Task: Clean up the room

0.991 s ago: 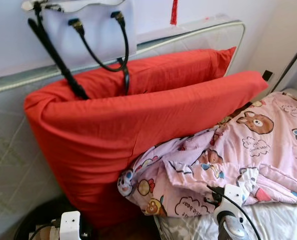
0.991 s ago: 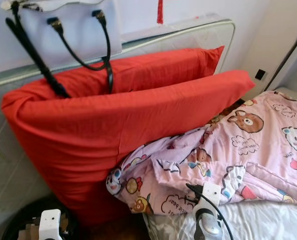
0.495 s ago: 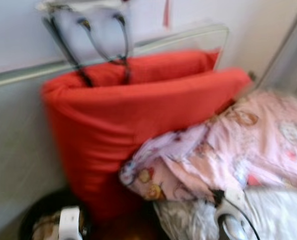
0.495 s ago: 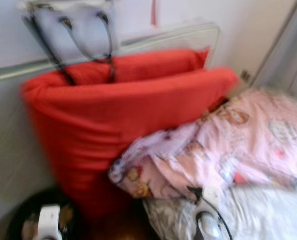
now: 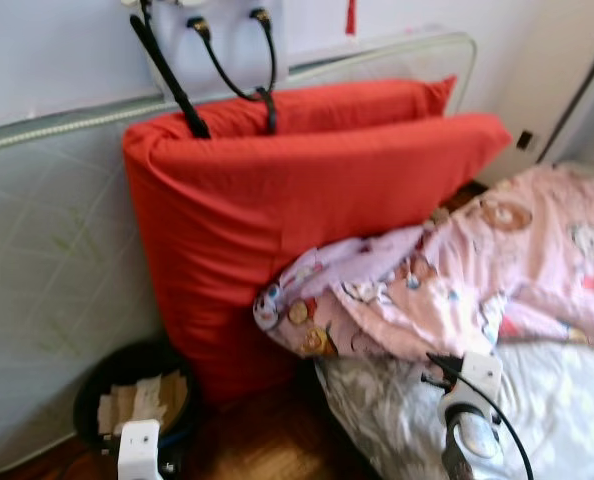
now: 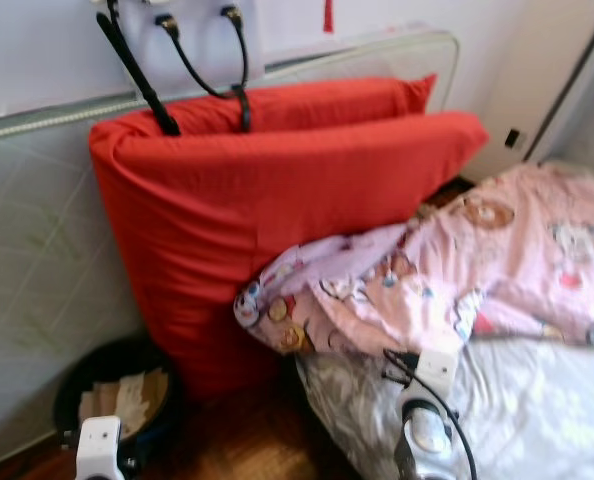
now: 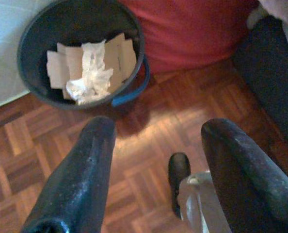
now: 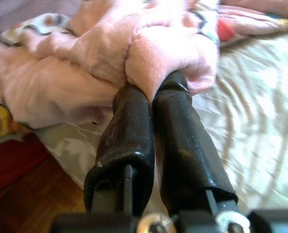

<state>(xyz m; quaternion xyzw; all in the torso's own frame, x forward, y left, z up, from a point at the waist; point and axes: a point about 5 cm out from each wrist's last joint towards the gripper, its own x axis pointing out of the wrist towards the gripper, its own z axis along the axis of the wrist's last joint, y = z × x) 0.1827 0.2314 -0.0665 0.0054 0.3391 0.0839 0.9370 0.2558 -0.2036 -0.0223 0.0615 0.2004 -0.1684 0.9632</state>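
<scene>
A pink cartoon-print blanket point(image 5: 477, 280) lies rumpled on the bed, its lower fold hanging off the bed's corner. My right gripper point(image 8: 156, 90) is shut on a bunched edge of that blanket point(image 8: 168, 48), just above the pale sheet point(image 8: 250, 121). My right wrist point(image 5: 467, 420) sits low at the bed's near edge. My left gripper point(image 7: 158, 131) is open with nothing between its fingers, hanging over the wooden floor point(image 7: 134, 160) near a dark bin point(image 7: 32, 29) that holds cardboard and crumpled paper.
One big red folded pad leans against an upright mattress point(image 5: 47, 250) at the wall, with a black-handled bag point(image 5: 227, 50) hanging above. The bin point(image 5: 92, 390) stands at the foot of the pad. The bed point(image 5: 537, 430) takes up the right side.
The camera has swung and pulled back, so the pad and blanket sit further right and the bin has come into view. My right gripper still holds the blanket.
</scene>
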